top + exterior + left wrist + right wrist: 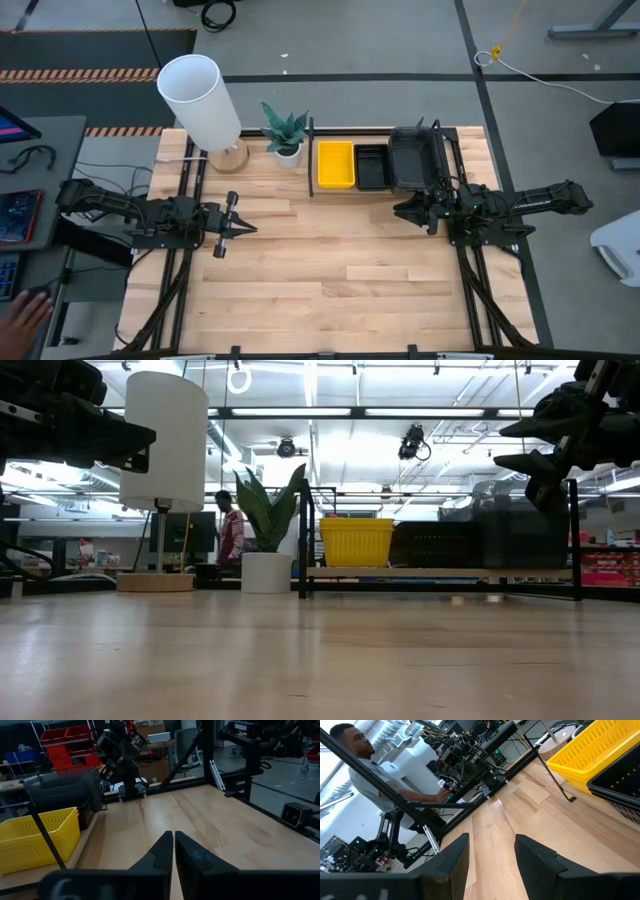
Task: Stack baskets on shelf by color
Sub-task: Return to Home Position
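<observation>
On the shelf at the table's far side, the baskets stand side by side on its wooden board: yellow, black mesh and dark grey. The low view shows them in the same row, yellow to grey. My left gripper hovers shut over the table's left part, its fingertips together, holding nothing. My right gripper hovers open just in front of the grey basket, with only table showing between its fingers.
A white cylindrical lamp and a potted plant stand left of the shelf. Bare wooden table lies between the arms and toward the near edge. A person's hand shows beyond the table's left side.
</observation>
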{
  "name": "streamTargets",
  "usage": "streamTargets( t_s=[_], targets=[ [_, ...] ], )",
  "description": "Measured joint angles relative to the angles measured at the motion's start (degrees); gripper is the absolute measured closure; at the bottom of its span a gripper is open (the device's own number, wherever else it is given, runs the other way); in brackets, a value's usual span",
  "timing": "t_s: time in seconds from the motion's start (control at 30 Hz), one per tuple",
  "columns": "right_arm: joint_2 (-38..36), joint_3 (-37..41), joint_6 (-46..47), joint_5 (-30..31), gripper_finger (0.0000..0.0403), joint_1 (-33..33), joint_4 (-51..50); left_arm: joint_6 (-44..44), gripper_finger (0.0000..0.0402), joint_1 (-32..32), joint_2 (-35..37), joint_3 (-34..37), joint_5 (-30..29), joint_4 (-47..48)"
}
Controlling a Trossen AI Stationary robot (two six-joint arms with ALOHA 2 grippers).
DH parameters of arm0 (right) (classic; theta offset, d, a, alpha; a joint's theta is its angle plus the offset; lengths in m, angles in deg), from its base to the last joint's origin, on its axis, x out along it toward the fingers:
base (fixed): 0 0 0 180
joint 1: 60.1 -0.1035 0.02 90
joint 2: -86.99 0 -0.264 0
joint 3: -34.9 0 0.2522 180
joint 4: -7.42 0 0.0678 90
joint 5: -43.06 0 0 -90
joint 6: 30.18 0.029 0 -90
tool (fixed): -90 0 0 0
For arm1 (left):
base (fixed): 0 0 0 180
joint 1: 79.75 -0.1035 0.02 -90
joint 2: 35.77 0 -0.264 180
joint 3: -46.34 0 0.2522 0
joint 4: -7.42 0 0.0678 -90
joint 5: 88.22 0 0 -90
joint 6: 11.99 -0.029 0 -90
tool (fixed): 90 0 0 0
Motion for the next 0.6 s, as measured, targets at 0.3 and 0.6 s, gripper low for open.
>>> streamTargets(
  t_s=[0.3,0.6],
  targets=[
    [0.0,0.0,0.0,0.0,0.0240,0.0,0.0,0.0,0.0366,0.0,0.0,0.0,0.0,0.0],
    [0.0,0.0,0.0,0.0,0.0240,0.0,0.0,0.0,0.0378,0.0,0.0,0.0,0.0,0.0]
  ],
)
